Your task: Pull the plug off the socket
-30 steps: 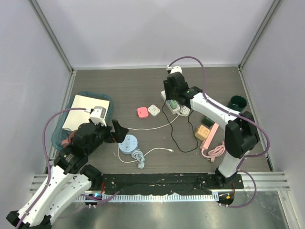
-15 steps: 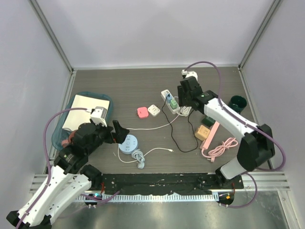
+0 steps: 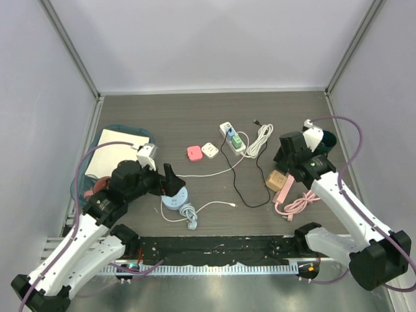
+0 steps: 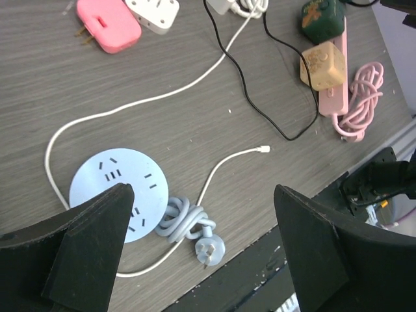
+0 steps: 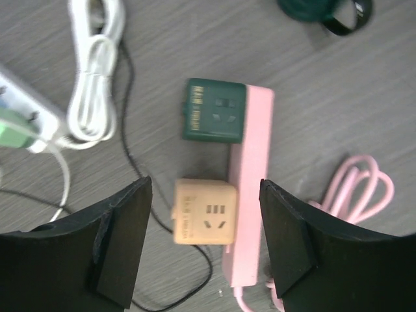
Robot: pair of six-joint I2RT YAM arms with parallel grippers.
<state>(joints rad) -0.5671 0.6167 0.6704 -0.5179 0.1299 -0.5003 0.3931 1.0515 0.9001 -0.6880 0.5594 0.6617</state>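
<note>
Gone from above the white strip (image 3: 227, 129) at upper centre a second ago: right gripper (image 5: 205, 184), now right of centre in the top view, over the pink strip (image 5: 250, 195). Fingers spread wide, released, framing a tan cube (image 5: 203, 220) and a green cube (image 5: 214, 118), both against the pink strip's left side. Uncovered too: white cord (image 3: 262, 138), earlier partly hidden under the right arm, stretched up and to the right of the white strip's lower end. Slightly further right than before: left gripper (image 4: 201, 192).

At upper centre of the top view, green plug (image 3: 237, 141), sitting on the lower right end of the white strip. Seen also at the left edge of the right wrist view, partly cut off. Well apart from both grippers.

Left gripper released as well, fingers wide, over a round blue socket (image 4: 117, 195) at lower left of its wrist view, with a grey cord (image 4: 185, 221) knotted just beside it.

Near centre of the top view, pink adapter (image 3: 194, 153) and white adapter (image 3: 209, 150) side by side. From the white strip down toward centre, black cable (image 4: 291, 138) in a loose loop. At the pink strip's near end, pink cord (image 3: 296, 207), coiled. At far right, dark green cup (image 3: 328, 142), partly behind the right wrist. At left, teal tray (image 3: 120, 128) holding a white sheet (image 3: 114, 146).
</note>
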